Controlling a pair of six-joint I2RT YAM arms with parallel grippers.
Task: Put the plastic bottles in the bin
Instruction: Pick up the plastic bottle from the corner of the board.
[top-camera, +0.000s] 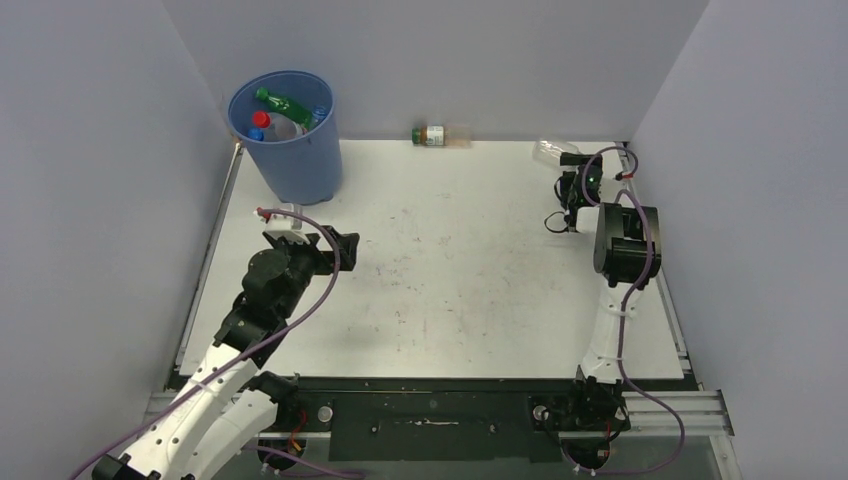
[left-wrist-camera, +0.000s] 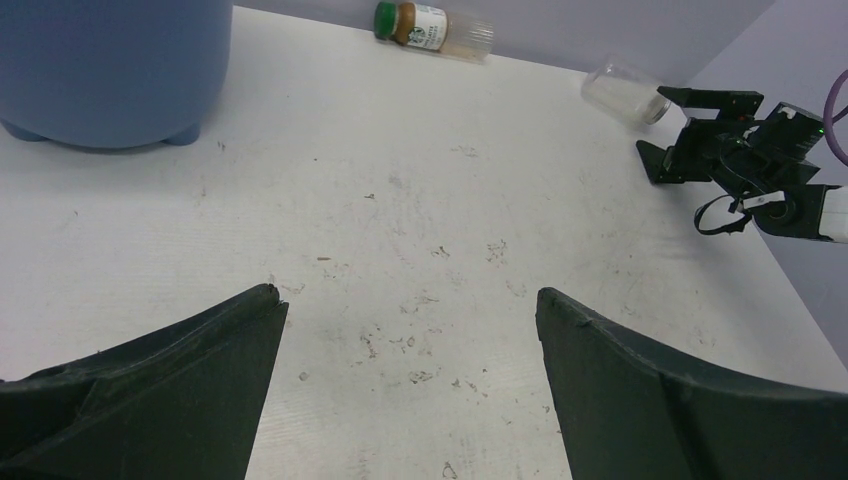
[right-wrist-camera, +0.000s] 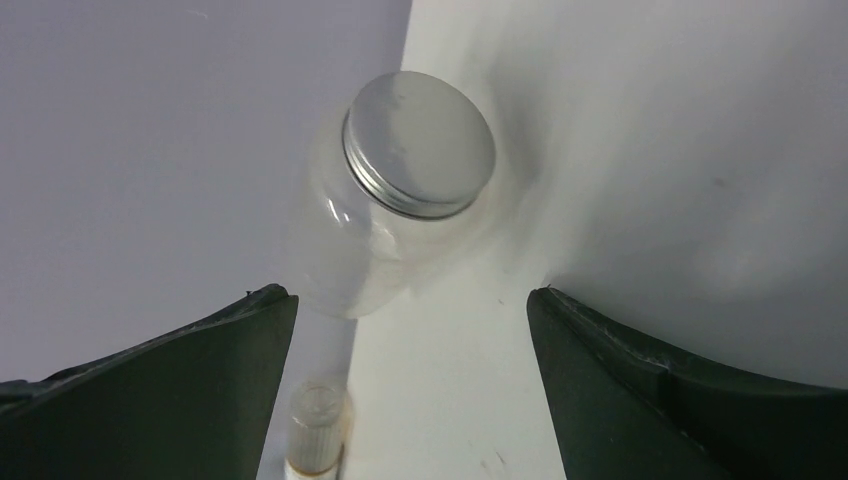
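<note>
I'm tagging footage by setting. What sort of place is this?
Likely a lab test cell: plain grey walls box in a scuffed white table, with left arm and right arm bolted at its edge.

Your top view looks down from behind the arm bases over the whole table (top-camera: 450, 300). Your left wrist camera faces low across it toward the far right corner, where your right wrist camera sits close on the clear bottle (right-wrist-camera: 400, 190) all three share.
</note>
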